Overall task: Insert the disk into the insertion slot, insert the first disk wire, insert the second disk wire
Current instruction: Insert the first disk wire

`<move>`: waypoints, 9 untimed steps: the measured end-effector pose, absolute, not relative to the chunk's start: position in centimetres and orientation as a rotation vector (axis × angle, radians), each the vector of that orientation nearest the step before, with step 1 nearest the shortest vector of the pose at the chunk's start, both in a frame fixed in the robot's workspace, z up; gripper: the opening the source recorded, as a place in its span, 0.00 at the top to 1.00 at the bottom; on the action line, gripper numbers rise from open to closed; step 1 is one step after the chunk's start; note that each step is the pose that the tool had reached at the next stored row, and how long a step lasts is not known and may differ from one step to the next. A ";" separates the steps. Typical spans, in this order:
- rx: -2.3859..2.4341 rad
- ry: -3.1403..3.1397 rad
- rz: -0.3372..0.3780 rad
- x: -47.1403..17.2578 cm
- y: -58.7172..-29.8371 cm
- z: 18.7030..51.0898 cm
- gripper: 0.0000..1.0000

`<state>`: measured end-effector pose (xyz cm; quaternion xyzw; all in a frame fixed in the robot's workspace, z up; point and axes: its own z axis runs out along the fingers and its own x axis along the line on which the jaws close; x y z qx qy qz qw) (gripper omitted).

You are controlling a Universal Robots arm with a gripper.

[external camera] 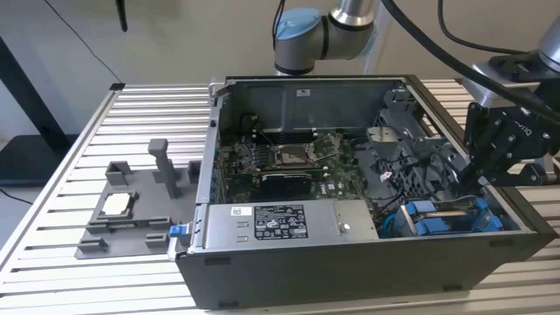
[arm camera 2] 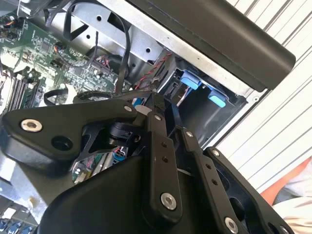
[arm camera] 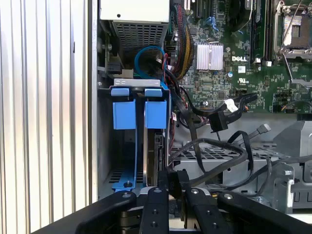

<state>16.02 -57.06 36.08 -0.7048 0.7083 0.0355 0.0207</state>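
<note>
The disk [arm camera: 158, 155] stands edge-on in the insertion slot [arm camera: 127, 146], its blue carrier tabs [arm camera: 156, 114] at the cage mouth. In the exterior view the slot [external camera: 448, 218] sits at the case's near right corner. My gripper [arm camera: 174, 187] hangs at the disk's rear end, shut on a black wire connector [arm camera: 175, 179] whose cable runs off toward the motherboard. It reaches down into the case just behind the slot in the exterior view [external camera: 465, 185]. A second black connector [arm camera: 217, 120] lies loose on its wire beside the motherboard edge.
The green motherboard [external camera: 289, 157] fills the case floor and the grey power-supply box [external camera: 280, 222] lies along the front wall. Loose black cables [arm camera: 229, 151] cross beside the cage. A grey fixture [external camera: 131, 210] stands on the slatted table at the exterior view's left. A person's arm [arm camera 2: 292, 183] shows outside the case.
</note>
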 end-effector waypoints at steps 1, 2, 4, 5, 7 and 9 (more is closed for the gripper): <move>-2.186 2.197 0.109 16.0 -57.1 36.0 0.80; -2.186 2.197 0.109 16.0 -57.1 35.9 0.80; -2.186 2.197 0.108 16.0 -57.1 35.7 0.80; -2.186 2.197 0.108 16.0 -57.1 35.5 0.80; -2.186 2.197 0.108 16.0 -57.1 35.3 0.80; -2.186 2.197 0.108 16.0 -57.1 35.1 0.80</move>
